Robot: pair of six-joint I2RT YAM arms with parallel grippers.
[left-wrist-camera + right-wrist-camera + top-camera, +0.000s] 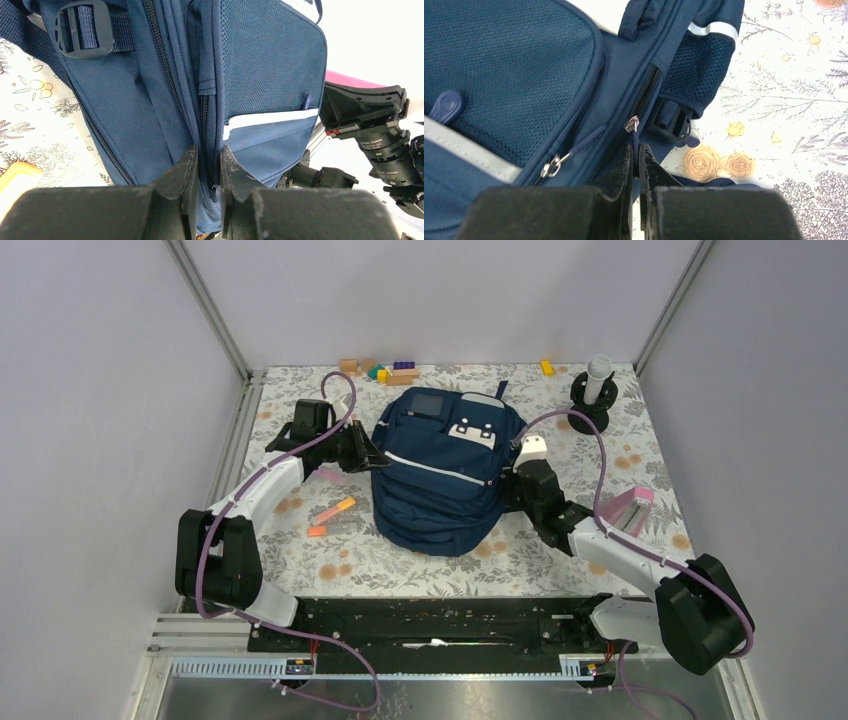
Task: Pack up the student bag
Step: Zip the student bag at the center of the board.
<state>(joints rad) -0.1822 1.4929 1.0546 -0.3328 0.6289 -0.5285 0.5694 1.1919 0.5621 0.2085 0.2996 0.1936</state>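
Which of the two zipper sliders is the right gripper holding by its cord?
The metal slider above the shut right gripper, on the navy-blue fabric backpack; its cord enters the jaws. The ringed silver slider hangs free.

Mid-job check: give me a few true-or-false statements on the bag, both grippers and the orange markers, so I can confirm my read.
1. The left gripper and right gripper sit on opposite sides of the student bag. True.
2. The right gripper is wide open. False: it is shut on a zipper pull.
3. The left gripper pinches bag fabric beside a zipper. True.
4. The orange markers are inside the bag. False: the orange markers lie on the table, left of the bag.
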